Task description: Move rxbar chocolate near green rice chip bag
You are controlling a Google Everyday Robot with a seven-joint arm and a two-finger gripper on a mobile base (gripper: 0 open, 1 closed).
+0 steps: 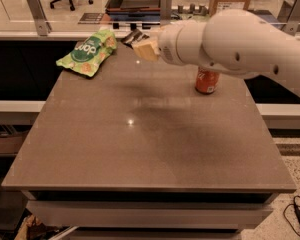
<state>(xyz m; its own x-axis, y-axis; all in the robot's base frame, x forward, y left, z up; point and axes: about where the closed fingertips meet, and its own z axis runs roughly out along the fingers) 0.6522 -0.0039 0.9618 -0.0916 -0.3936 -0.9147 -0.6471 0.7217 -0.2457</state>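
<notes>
The rxbar chocolate (131, 36) is a dark bar sitting at the tip of the gripper (139, 44), near the far edge of the surface (140, 149); it is raised, not touching down there. The jaws are closed on the bar, gripping one end so the rest sticks out to the left. Just beside it, further left with a small gap between them, the green rice chip bag (87, 51) lies flat at the far left corner. The white arm (230, 41) reaches in from the right. Under the arm, an orange soda can (207, 80) stands upright, well apart from the bag.
</notes>
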